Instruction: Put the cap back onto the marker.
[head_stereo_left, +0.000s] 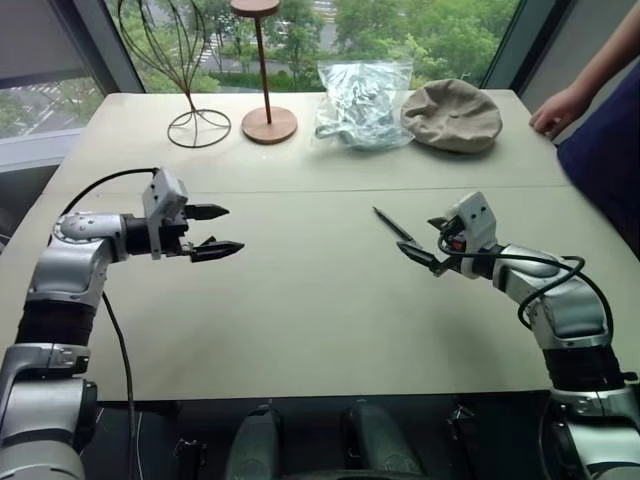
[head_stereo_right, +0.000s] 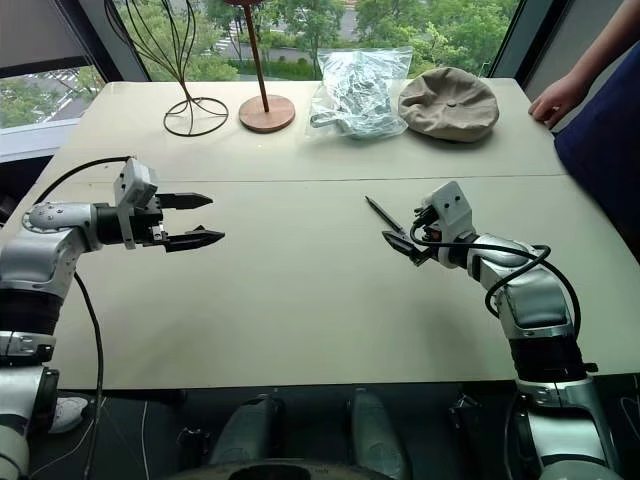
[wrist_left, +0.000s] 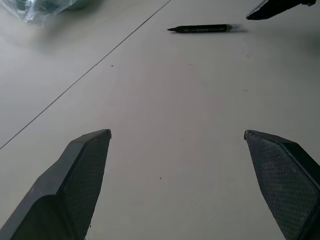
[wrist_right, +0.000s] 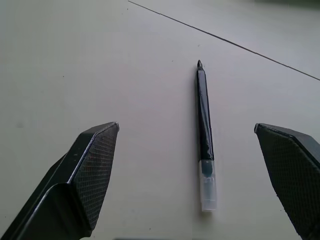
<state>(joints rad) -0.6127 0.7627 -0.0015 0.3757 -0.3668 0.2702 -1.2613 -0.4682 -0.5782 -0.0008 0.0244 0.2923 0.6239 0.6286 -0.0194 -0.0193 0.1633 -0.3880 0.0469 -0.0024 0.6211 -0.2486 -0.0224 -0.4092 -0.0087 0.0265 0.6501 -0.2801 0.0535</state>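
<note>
**Marker on the table, nothing gripped yet**

Early in the task, by the look of it; marker (wrist_right: 205, 145) lying flat on the table (head_stereo_left: 320, 330), right of centre, just ahead of the right gripper (head_stereo_left: 423, 240) and lined up between its fingers, untouched; right gripper's fingers spread wide, empty; left gripper (head_stereo_left: 213, 229) hovering well apart on the left, fingers also spread, empty, pointing toward the marker across bare tabletop. Still to do, apparently everything: picking up the marker, finding and gripping the cap, pressing the two together.

Cap not made out anywhere on the table; possibly hidden or too small to tell. Marker's near end pale and clear in the right wrist view; hard to say whether tip or barrel end. Marker partly masked by the right gripper from the head views. Person's hand (head_stereo_left: 556, 110) resting at the far right edge, arm cut off by the frame.
</note>
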